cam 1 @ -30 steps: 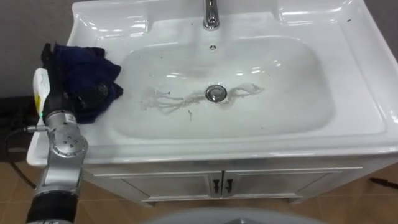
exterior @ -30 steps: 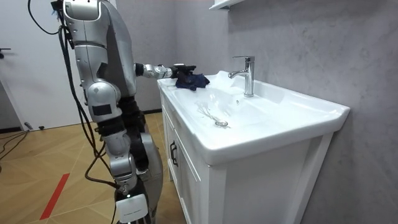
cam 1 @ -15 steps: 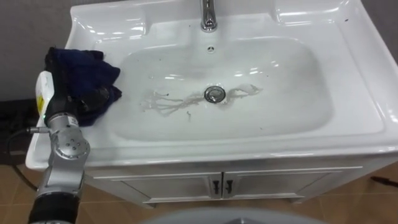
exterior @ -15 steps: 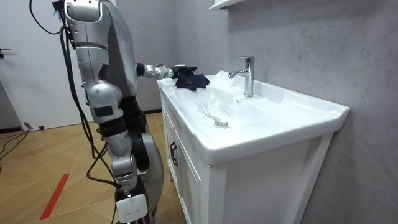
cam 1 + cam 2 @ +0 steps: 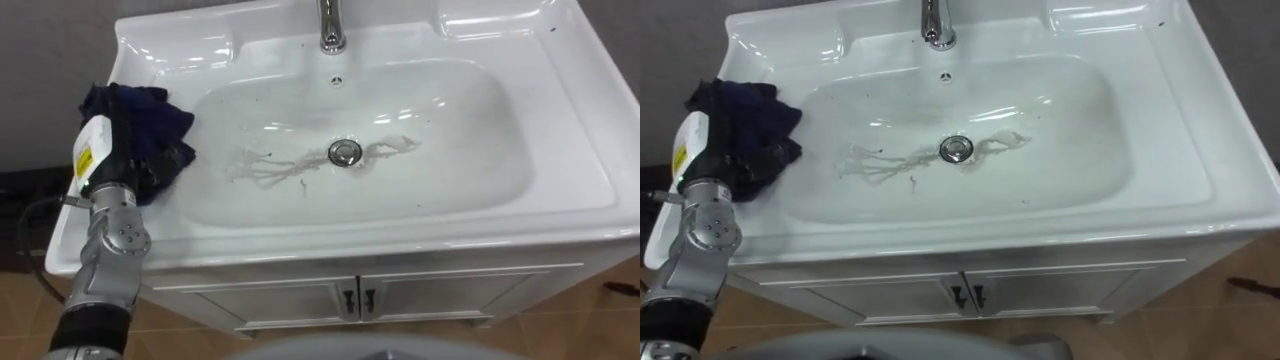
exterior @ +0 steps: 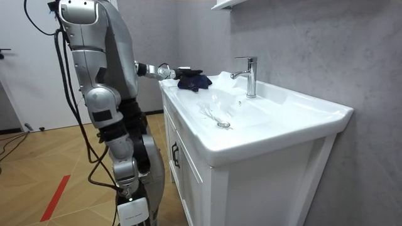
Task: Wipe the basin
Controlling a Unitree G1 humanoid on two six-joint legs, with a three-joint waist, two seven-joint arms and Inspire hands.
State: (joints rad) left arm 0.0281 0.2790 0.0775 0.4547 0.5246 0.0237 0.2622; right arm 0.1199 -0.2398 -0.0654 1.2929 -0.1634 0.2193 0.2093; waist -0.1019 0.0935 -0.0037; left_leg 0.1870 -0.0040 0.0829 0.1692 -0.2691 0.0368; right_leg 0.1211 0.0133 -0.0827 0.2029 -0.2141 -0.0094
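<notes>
left hand (image 5: 128, 162) has edged further onto blue cloth (image 5: 152, 115) beside basin (image 5: 455, 140).

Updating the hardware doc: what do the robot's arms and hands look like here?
Left arm: silver-grey metal forearm, round wrist joint with screw heads, black section lower down, thin dark cable at the wrist. Left hand: black, with a white tag bearing a yellow label on its back. Right arm: silver too.
</notes>
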